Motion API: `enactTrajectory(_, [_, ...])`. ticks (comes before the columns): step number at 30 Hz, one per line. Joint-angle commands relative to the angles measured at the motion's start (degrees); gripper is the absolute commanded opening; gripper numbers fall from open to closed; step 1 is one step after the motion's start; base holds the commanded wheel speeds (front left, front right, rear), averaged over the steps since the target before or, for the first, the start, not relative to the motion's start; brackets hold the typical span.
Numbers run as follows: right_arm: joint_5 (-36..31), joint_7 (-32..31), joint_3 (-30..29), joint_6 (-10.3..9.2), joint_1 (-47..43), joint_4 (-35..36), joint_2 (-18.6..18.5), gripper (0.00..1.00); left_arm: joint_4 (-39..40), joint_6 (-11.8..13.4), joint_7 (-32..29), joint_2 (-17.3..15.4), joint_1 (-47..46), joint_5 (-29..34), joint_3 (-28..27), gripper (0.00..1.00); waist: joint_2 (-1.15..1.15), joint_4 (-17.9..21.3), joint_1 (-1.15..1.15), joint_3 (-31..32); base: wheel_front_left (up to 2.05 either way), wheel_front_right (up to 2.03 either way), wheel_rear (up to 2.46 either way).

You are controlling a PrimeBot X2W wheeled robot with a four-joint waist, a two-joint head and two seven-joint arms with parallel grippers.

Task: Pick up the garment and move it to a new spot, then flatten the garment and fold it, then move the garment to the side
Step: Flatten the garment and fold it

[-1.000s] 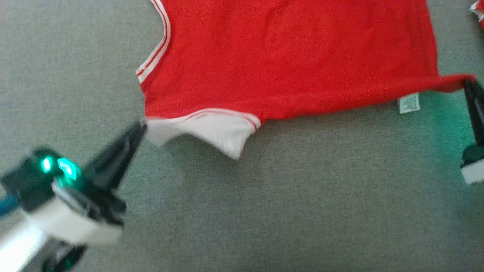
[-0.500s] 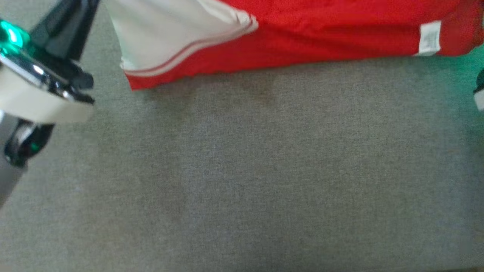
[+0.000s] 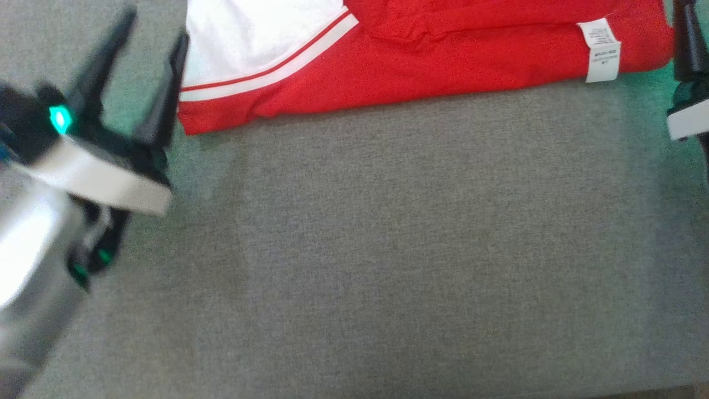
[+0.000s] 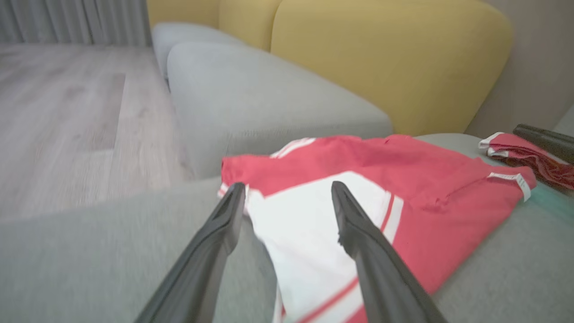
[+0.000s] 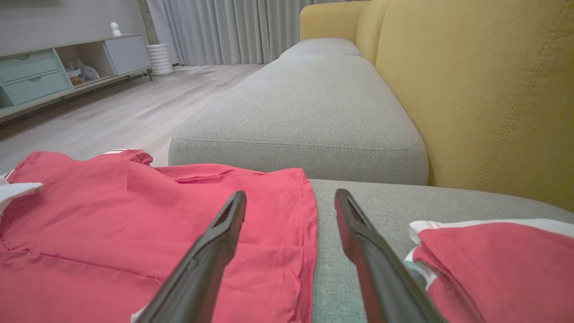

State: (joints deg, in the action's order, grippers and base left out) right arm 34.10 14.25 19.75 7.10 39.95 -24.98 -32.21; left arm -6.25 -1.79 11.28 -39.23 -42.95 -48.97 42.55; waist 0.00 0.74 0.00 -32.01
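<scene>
Fold step. Red jersey [image 3: 443, 61] lies doubled at top of frame on gray sofa cushion [image 3: 388, 249]. Left gripper [image 3: 157, 25] is spread wide and empty beside the white sleeve [image 3: 249, 39]. Right gripper [image 5: 290, 194] is wide and empty at the other end. Next likely needs both to regrip for 1 more fold.

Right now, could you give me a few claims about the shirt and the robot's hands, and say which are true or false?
1. The left gripper is open. True.
2. The garment is blue. False: it is red with a white sleeve.
3. The garment lies on a grey sofa cushion. True.
4. The right gripper is clamped on the garment. False: its fingers stand apart, gripping nothing.
5. A white label shows on the garment. True.
</scene>
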Motion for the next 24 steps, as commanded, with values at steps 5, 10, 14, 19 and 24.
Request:
enactTrajectory(5, [-1.83, 0.72, -2.29, 0.39, -5.19, 2.86, 2.24, 1.0, -1.21, 5.66, 0.72, 0.99, 7.43, -4.2, -2.38, 1.0, 0.0, 0.62, 0.0, 1.6, 0.0, 0.0, 0.0])
enactTrajectory(10, [-2.5, 0.73, -3.37, 0.39, -7.09, 3.47, 3.56, 1.0, -4.69, 5.46, -1.74, 3.01, 10.03, -8.02, -1.61, 1.0, 0.0, 1.11, 0.0, 2.33, 0.0, 0.0, 0.0])
enactTrajectory(14, [-2.76, 0.73, -3.24, 0.39, -7.56, 3.32, 4.09, 1.0, -7.88, 4.28, -3.61, 3.91, 9.97, -9.1, -0.58, 1.0, 0.0, 1.44, 0.0, 2.55, 0.0, 0.0, 0.0])
enactTrajectory(19, [-2.37, 0.74, -2.39, 0.39, -7.7, 1.26, 4.37, 1.0, -8.61, 0.73, -6.98, 4.52, 9.65, -9.42, 2.32, 0.36, 0.0, 1.35, 0.0, 2.93, 0.0, 0.0, 0.0])
enactTrajectory(24, [0.29, 0.7, 0.01, 0.39, -6.3, -4.43, 5.0, 1.0, -7.28, -2.27, -6.8, 4.05, 8.93, -7.67, 4.26, 0.0, 0.0, 0.65, 0.0, 3.4, 0.0, 0.0, 0.0])
